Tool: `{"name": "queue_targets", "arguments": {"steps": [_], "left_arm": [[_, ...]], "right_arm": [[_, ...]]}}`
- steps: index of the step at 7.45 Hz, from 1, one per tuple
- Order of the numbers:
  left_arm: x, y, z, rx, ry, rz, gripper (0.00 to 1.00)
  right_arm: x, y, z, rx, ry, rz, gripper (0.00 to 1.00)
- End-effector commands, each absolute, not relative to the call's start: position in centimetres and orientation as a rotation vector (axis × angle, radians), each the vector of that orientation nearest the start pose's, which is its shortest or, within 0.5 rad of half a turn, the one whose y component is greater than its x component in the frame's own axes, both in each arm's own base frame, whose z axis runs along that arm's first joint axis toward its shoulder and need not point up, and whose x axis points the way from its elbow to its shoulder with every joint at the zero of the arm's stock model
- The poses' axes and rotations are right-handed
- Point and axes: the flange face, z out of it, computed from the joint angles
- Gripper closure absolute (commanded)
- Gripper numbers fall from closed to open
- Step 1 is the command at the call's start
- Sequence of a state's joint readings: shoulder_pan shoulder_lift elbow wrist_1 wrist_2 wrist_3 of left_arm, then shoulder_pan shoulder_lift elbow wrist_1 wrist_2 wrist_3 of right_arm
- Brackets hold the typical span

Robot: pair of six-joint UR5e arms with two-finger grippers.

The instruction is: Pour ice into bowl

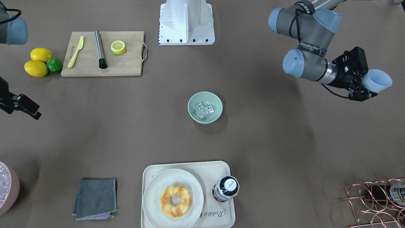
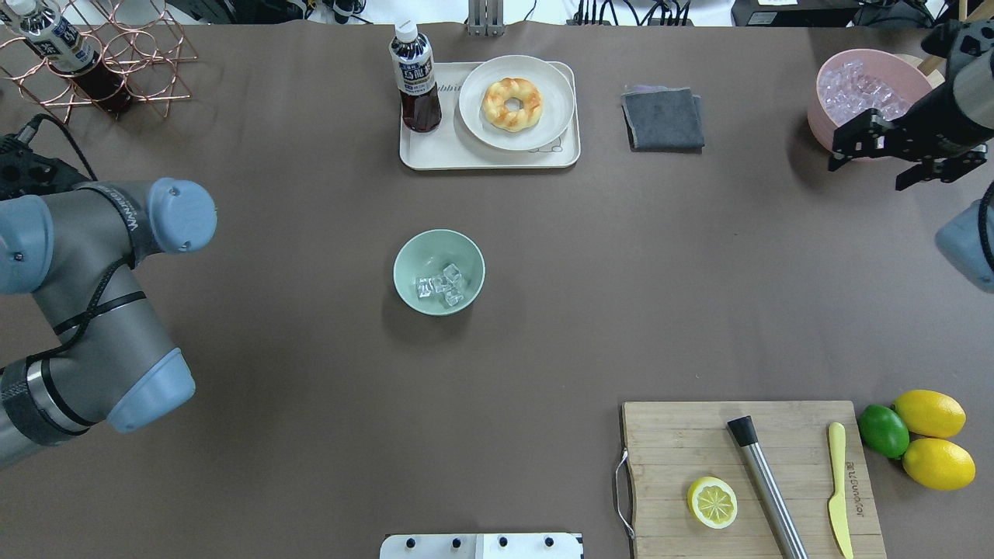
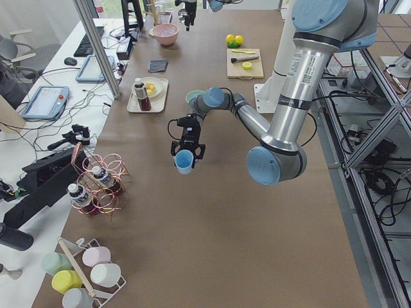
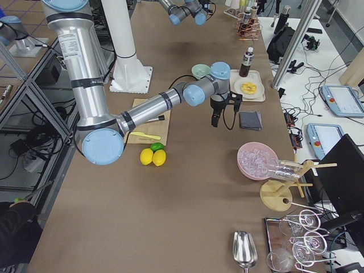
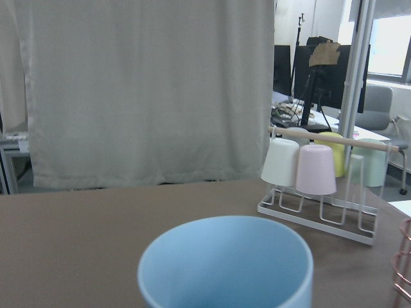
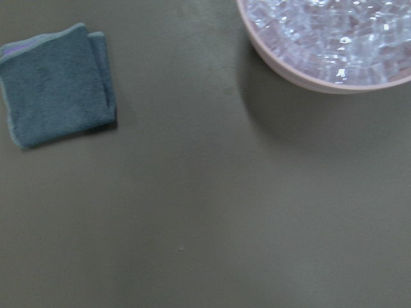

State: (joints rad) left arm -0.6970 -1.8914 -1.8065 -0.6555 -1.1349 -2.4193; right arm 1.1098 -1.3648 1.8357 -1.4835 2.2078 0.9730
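The pale mint-green bowl [image 1: 193,100] stands at the table's middle, also in the overhead view [image 2: 410,258]. Several clear ice cubes [image 1: 205,110] lie inside it [image 2: 443,286]. My left gripper [image 1: 364,85] is far off to the bowl's side, shut on a light blue cup [image 1: 377,80] held tilted above the table. The cup's rim shows at the bottom middle of the left wrist view [image 5: 225,263], and no ice shows in it. My right gripper [image 2: 874,159] is open and empty, hovering beside the pink container of ice [image 2: 862,85].
A cutting board [image 2: 749,477] holds a lemon half, a metal rod and a yellow knife, with lemons and a lime [image 2: 924,435] beside it. A tray [image 2: 489,155] carries a plate, a donut and a bottle. A grey cloth [image 2: 662,116], a copper rack [image 2: 93,54] and a cup rack [image 5: 321,192] are also in view.
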Motion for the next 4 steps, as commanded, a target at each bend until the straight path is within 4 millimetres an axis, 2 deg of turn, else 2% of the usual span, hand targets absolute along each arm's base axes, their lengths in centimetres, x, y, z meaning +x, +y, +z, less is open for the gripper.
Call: {"name": "queue_targets", "arguments": {"steps": [1, 2, 3, 4], "left_arm": [[26.1, -46.1, 61.8, 0.526, -0.504, -1.366, 0.51], [26.2, -46.2, 65.7, 0.520, -0.526, -1.341, 0.51], [26.4, -46.3, 68.7, 0.518, -0.534, -1.334, 0.51], [26.8, -46.5, 69.7, 0.518, -0.509, -1.340, 0.51]], "right_arm": [[-27.6, -52.3, 35.1, 0.046, -0.821, 0.267, 0.01], [-31.1, -51.8, 32.4, 0.054, -0.810, 0.263, 0.01], [-34.9, -51.0, 29.3, 0.063, -0.798, 0.266, 0.01], [-38.0, -50.5, 26.0, 0.069, -0.788, 0.269, 0.01]]}}
